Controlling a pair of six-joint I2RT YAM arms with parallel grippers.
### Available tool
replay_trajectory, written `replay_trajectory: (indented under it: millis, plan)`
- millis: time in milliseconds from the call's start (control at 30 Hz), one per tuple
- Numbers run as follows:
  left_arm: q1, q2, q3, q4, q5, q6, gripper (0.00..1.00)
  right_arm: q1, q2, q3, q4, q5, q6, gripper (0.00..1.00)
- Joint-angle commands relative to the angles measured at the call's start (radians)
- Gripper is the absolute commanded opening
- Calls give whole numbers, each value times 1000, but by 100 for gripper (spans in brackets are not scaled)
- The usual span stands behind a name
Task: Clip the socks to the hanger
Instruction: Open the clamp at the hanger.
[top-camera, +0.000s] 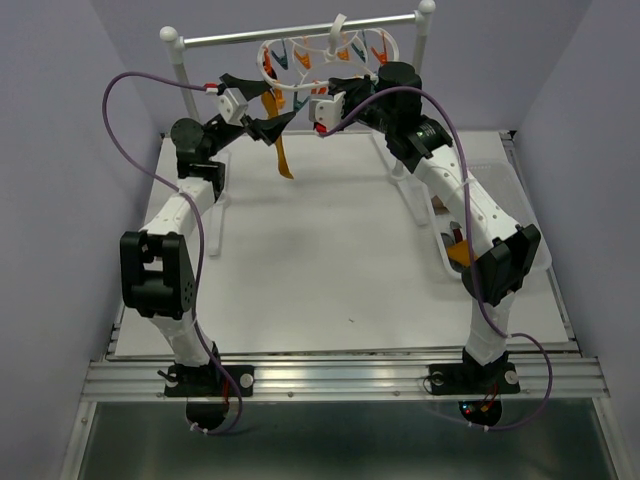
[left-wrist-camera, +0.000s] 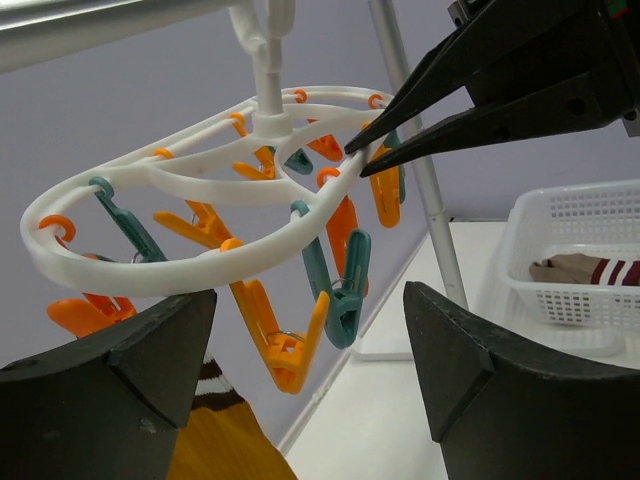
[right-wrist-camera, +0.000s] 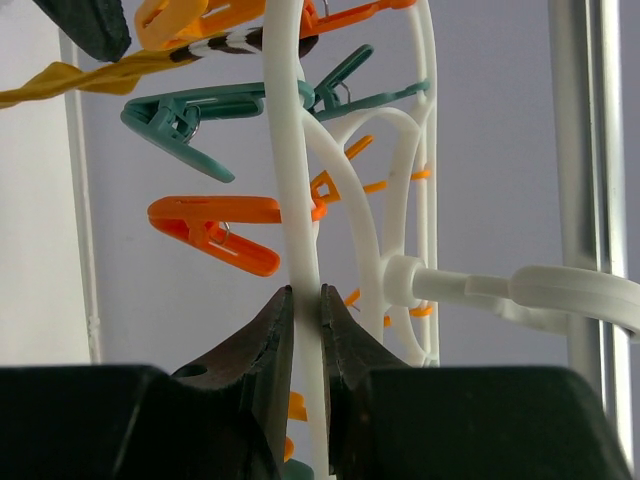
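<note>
The white oval hanger (top-camera: 325, 55) with orange and teal clips hangs by its hook from the rail. My right gripper (right-wrist-camera: 305, 300) is shut on the hanger's ring; it also shows in the left wrist view (left-wrist-camera: 358, 158), pinching the ring's far side. A mustard-orange sock (top-camera: 284, 150) with a striped cuff hangs from an orange clip (right-wrist-camera: 190, 15) on the hanger's left side. My left gripper (left-wrist-camera: 310, 330) is open and empty just below the ring, with the sock (left-wrist-camera: 215, 440) beside its left finger. More socks (left-wrist-camera: 580, 270) lie in the basket.
The silver rail (top-camera: 300, 32) on white posts stands at the back of the white table. A white plastic basket (top-camera: 530, 220) sits at the right, partly under my right arm. Purple cables loop over both arms.
</note>
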Motion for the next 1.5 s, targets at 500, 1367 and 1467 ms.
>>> replay_trajectory:
  millis: [500, 1367, 1467]
  plan:
    - [5, 23, 96, 18, -30, -25, 70, 9, -20, -2, 15, 7, 3, 1]
    - [5, 61, 121, 114, -44, -102, 57, 9, -25, -18, 17, 7, 0, 1]
    - [5, 66, 130, 117, -42, -113, 52, 9, -26, -24, 15, 9, -5, 1]
